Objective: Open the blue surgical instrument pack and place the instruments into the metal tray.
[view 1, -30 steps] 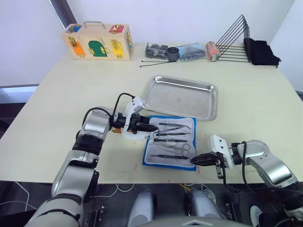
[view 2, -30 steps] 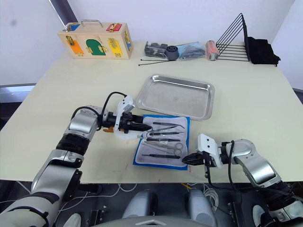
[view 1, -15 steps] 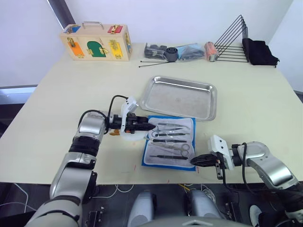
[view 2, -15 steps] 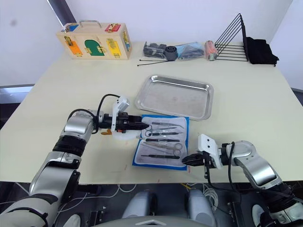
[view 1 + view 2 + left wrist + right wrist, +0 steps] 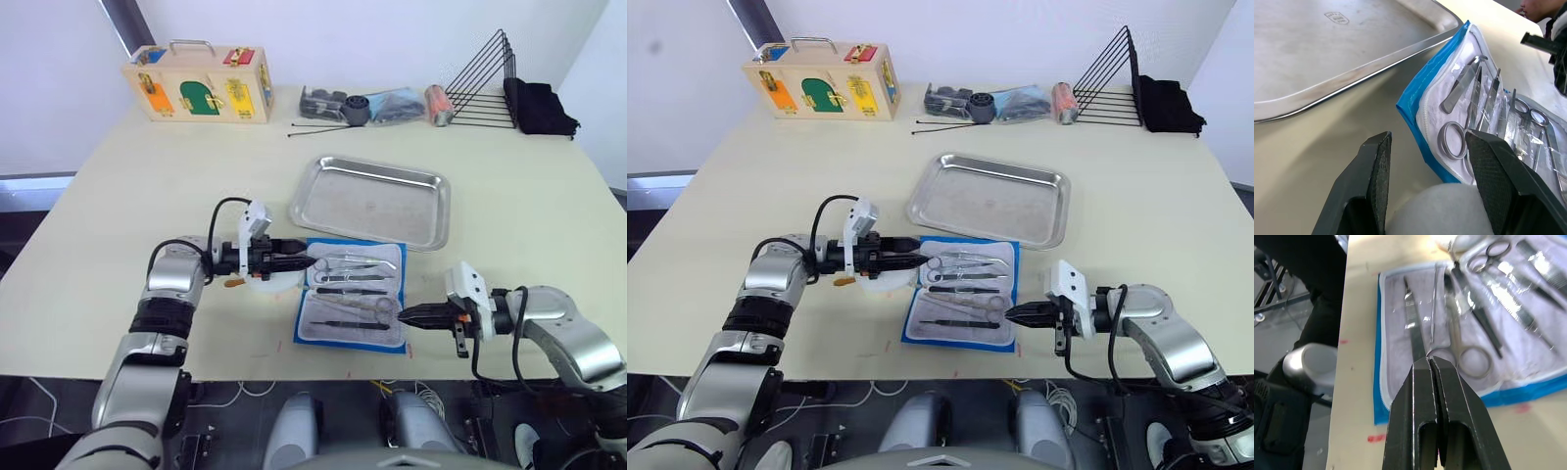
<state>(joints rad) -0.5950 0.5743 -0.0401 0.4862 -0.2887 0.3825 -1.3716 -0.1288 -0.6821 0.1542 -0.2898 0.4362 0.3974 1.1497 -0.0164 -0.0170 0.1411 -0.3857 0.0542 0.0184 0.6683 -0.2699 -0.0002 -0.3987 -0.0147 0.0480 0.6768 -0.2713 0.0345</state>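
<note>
Withdrawn right hand [image 5: 404, 315] beside open pack [image 5: 354, 294].

My fingers [image 5: 1376, 181] are matt black with a fine cross-hatched grip texture, hard like plastic. The metal tray [image 5: 372, 201] is brushed steel, shiny with faint scuffs and a rolled glossy rim. The blue surgical instrument pack [image 5: 353, 296] is bright blue cloth-like wrap with a pale woven lining, covered by clear glossy film. The instruments [image 5: 1469, 98] are polished silver and darker metal. The table [image 5: 127, 176] is smooth, matt cream. The box [image 5: 201, 83] looks like pale wood.
</note>
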